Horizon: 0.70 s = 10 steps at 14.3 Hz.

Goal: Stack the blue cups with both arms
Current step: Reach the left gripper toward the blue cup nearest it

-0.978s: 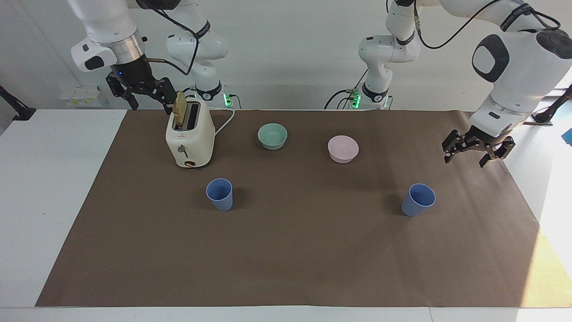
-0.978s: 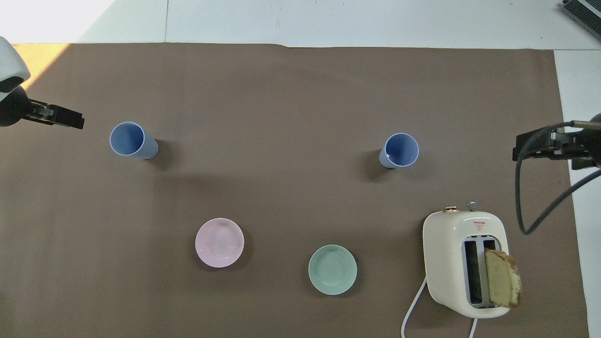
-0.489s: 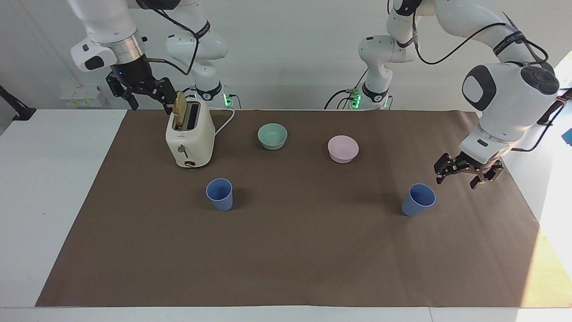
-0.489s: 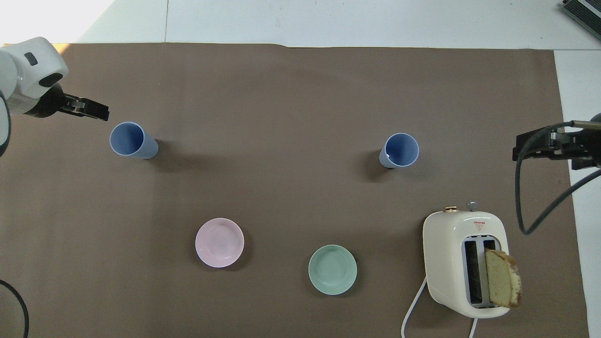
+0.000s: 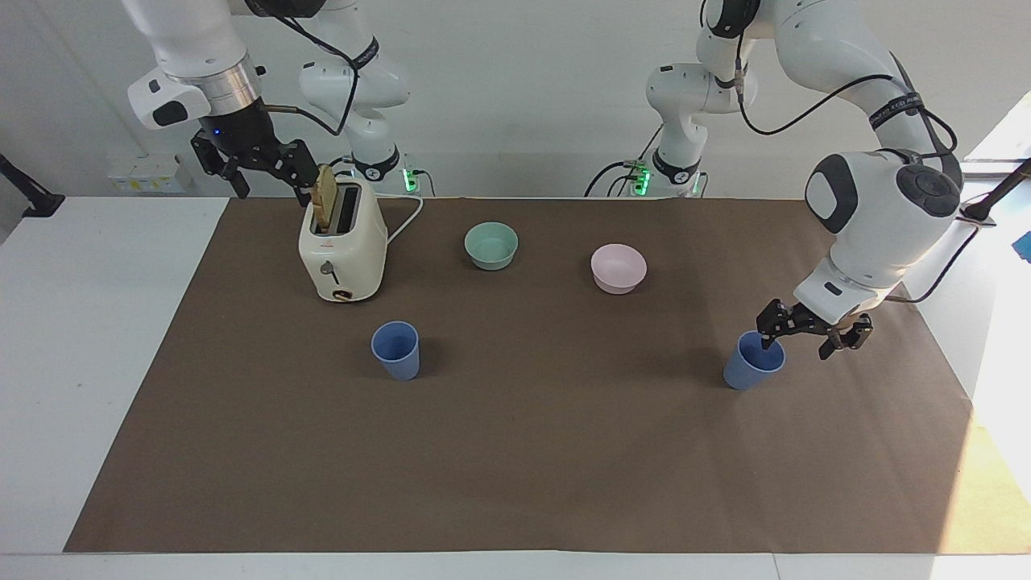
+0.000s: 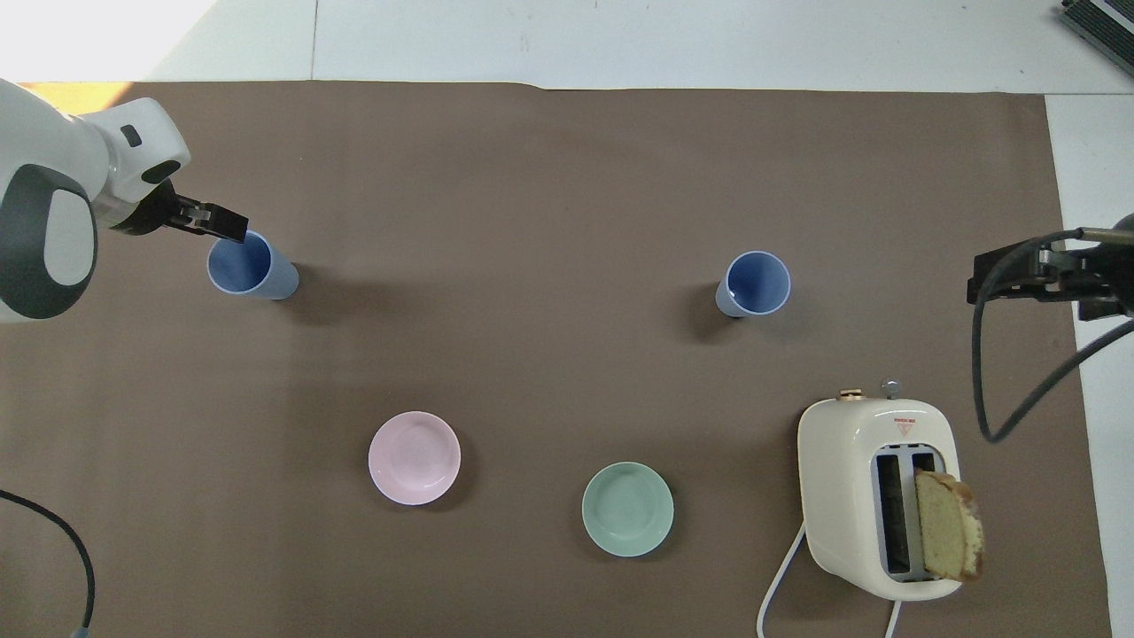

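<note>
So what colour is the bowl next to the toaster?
Mint green bowl, clearest in the overhead view.

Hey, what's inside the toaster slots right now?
The toaster holds one bread slice sticking up out of the slot toward the right arm's end; its lower part is hidden. The other slot looks empty.

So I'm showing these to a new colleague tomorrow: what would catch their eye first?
Probably the left tool, open, right at the rim of the blue cup toward the left arm's end of the table. Next, the cream toaster toward the right arm's end, a bread slice sticking out of one slot, with the right tool waiting above and beside it. The second blue cup stands alone, farther from the robots than the toaster.
</note>
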Motion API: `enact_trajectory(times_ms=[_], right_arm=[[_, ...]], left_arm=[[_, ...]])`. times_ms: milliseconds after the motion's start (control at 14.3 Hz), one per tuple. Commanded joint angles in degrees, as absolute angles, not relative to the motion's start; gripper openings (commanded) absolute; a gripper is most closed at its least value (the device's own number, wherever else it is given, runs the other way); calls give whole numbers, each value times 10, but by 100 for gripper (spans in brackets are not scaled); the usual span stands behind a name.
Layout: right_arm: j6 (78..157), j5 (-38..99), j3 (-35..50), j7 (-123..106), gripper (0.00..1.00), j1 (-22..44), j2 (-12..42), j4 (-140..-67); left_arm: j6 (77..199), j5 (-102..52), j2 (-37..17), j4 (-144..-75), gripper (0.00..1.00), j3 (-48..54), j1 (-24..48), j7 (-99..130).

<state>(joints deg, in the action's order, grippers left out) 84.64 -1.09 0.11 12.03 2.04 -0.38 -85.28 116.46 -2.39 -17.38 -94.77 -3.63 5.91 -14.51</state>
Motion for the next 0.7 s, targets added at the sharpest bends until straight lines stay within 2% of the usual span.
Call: enact_trajectory(times_ms=[0, 489, 629], right_arm=[[849, 0, 3, 126, 100, 17, -11, -861], [849, 0, 3, 126, 100, 17, -11, -861], [849, 0, 3, 126, 100, 17, -11, -861]], left_arm=[[1190, -31, -154, -989, 100, -43, 62, -144], [1273, -31, -123, -1098, 100, -42, 47, -144], [1307, -31, -128, -1118, 100, -42, 50, -142]])
